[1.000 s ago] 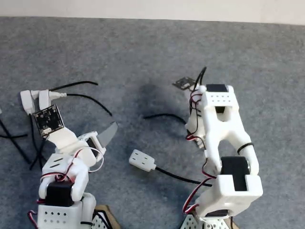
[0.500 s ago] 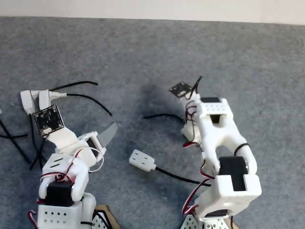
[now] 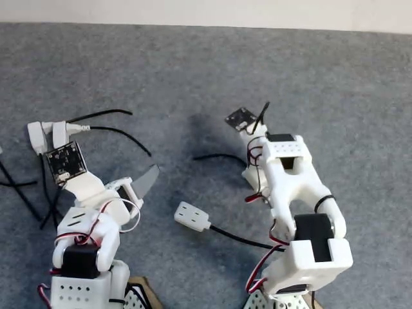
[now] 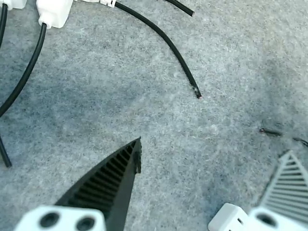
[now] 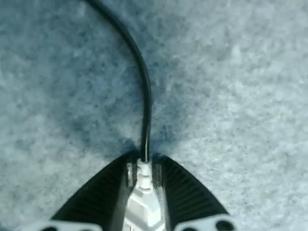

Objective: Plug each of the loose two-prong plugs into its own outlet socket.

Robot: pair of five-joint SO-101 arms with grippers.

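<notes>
White outlet socket (image 3: 192,216) lies unfilled on the bench (image 3: 347,77). Near it the right jaws clamp a plug (image 5: 141,207), not yet inserted. Left jaws stand apart, empty.

Soft, even light washes the grey carpet (image 3: 161,64) from above — bright and diffuse. A faint shadow pools beside the right arm (image 3: 290,180); darker shade gathers under the right gripper (image 5: 143,161), around the plug (image 5: 141,202) and its cord (image 5: 145,96).
</notes>
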